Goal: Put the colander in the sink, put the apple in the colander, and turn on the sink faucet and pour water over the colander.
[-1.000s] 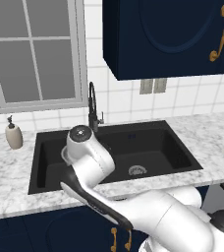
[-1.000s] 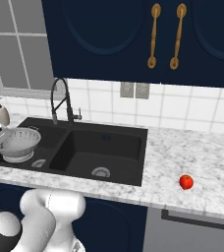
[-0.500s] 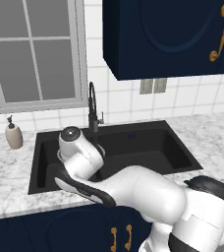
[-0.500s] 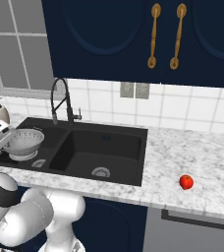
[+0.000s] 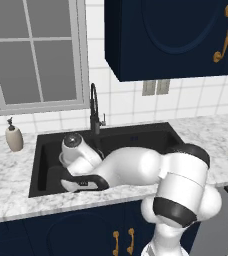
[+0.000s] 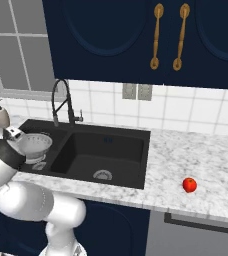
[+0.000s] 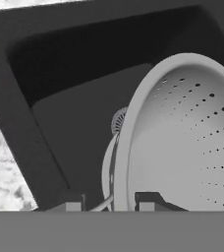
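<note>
Gripper (image 7: 109,205) open around colander (image 7: 182,142) rim, bowl resting inside left basin of sink (image 6: 136,135), above drain; basin walls close around; apple (image 6: 189,185) on counter (image 6: 206,160) right of sink, well apart; faucet (image 6: 62,102) behind divider.

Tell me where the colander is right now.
The colander is in the left basin of the sink, seen at the left of the right base view, below the faucet; in the hand view the gripper is open around its rim.

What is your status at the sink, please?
Jaws open around colander rim, over left basin of sink. Apple waiting on counter. Nothing in the way.
</note>
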Available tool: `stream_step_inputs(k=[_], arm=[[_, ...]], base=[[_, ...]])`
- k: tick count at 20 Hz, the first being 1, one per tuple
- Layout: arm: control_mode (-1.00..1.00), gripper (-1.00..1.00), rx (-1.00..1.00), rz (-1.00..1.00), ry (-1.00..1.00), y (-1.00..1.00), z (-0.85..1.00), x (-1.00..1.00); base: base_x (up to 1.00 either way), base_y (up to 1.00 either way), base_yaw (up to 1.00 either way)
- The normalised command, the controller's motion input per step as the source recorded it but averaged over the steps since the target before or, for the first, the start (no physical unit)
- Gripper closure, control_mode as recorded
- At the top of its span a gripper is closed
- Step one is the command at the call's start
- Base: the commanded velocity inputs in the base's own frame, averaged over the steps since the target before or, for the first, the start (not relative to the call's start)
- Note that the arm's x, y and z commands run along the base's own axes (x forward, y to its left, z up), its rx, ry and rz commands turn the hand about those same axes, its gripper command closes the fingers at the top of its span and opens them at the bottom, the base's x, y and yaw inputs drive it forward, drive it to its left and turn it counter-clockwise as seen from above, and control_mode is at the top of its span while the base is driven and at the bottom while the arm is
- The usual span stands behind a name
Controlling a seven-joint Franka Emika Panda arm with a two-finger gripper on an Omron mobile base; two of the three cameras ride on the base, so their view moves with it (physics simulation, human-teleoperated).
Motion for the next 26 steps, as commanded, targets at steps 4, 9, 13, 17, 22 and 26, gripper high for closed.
stream_step_inputs(k=[4,9,13,17,22,26], arm=[[-1.00,1.00,0.00,0.00,0.00,0.10,-0.35,0.58],[-1.00,1.00,-0.02,0.00,0.00,0.16,-0.48,0.50],[-1.00,1.00,-0.05,0.00,0.00,0.30,-0.54,0.33],[-1.00,1.00,-0.07,0.00,0.01,0.45,-0.22,0.17],[-1.00,1.00,-0.03,0.00,0.04,0.33,0.00,0.00],[-1.00,1.00,-0.04,0.00,0.00,0.07,-0.04,0.02]], base=[[0.00,0.00,0.00],[0.00,0.00,0.00],[0.00,0.00,0.00],[0.00,0.00,0.00],[0.00,0.00,0.00],[0.00,0.00,0.00]])
